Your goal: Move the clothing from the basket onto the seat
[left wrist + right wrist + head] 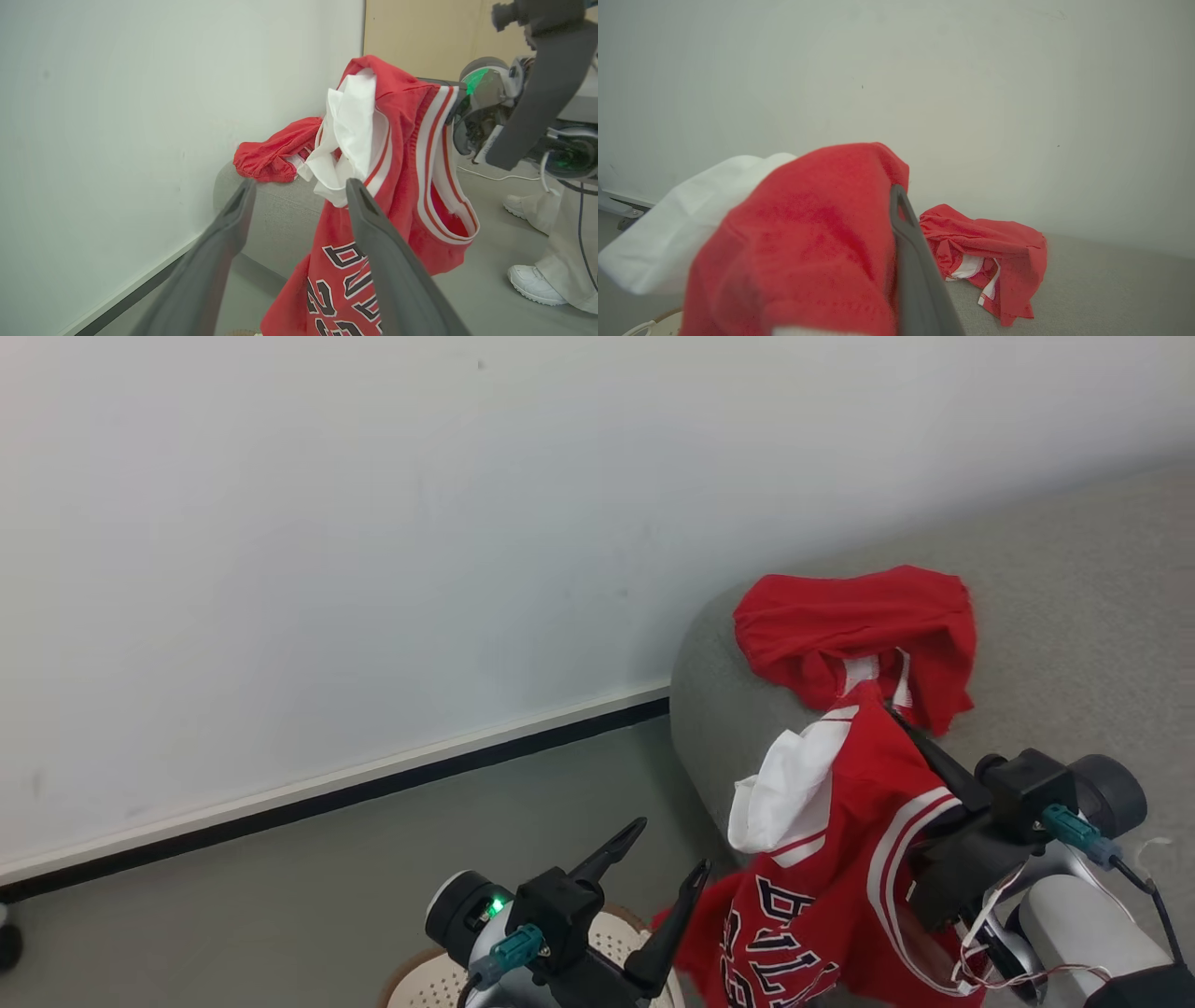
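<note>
The right hand [907,730] is seen at the lower right of the head view. Its pale forearm rises from the corner, and its two long dark fingers are pressed together, pinching the upper edge of a red jersey [840,859] with white-striped trim and a white lining turned outward. The jersey is held in the air, hanging in front of the rounded end of the light-grey sofa [1074,644]. Dark white-edged lettering is shown on its lower part, which drops past the bottom of the picture; whether the hem touches the basket [422,984] cannot be told. The left hand [670,845] is placed at the lower middle, fingers spread wide and pointing up and to the right, with nothing between them; one fingertip is near the jersey's hanging edge. Beneath it, part of the cream perforated basket with a brown rim is seen on the grey floor [280,896]. A second red garment [859,616] with white stripe trim lies crumpled on top of the sofa's end, near the white wall [373,523]. The left wrist view adds large dark numerals on the jersey, a wood-toned panel [411,28] and a person's white shoes [532,284] on the floor beyond. In the right wrist view one dark finger [908,242] is shown against the jersey's fold, the other being covered by cloth.
</note>
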`<state>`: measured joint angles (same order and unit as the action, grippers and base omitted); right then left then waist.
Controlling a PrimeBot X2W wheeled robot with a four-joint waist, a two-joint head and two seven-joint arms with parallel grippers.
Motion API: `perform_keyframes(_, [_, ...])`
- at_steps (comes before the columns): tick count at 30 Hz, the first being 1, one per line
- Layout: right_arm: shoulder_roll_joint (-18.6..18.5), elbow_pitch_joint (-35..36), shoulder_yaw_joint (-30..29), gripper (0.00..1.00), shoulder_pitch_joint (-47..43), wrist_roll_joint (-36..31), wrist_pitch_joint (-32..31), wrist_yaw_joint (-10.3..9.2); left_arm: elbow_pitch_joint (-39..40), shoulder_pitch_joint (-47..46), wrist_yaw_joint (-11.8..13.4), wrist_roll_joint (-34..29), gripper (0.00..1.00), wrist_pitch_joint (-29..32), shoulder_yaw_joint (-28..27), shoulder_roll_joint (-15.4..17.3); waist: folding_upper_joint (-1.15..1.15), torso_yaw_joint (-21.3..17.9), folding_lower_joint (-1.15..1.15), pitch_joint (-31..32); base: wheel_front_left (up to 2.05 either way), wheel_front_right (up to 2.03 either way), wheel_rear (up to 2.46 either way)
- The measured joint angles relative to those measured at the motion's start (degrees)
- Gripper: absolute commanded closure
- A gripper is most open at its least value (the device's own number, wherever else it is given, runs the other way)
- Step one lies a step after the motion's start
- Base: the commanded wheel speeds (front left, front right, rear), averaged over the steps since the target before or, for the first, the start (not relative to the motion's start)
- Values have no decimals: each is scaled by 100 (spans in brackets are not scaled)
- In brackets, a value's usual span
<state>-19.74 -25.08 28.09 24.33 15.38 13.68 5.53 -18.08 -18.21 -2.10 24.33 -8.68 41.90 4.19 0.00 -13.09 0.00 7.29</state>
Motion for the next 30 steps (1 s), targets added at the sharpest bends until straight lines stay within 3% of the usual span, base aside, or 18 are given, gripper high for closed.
perform_keyframes(8, [-159, 430, -116, 100, -10, 221, -153, 15, 46, 123, 102, 31, 0, -58, 71, -33, 0, -732, 0, -118, 0, 0, 0])
perform_keyframes(14, [-363, 497, -312, 100, 193, 356, -268, 43, 45, 60, 115, 30, 0, -57, 156, -80, 0, -1034, 0, -350, 0, 0, 0])
perform_keyframes(21, [-520, 333, -423, 100, 881, 427, -502, 101, 92, -137, 172, 18, 0, -47, 168, -79, 0, -1040, 0, -715, 0, 0, 0])
perform_keyframes(30, [-757, -180, -848, 100, 2814, 708, -767, 133, 448, -475, 326, -92, 0, 35, 132, -78, 0, -739, 1, -1270, 0, 0, 0])
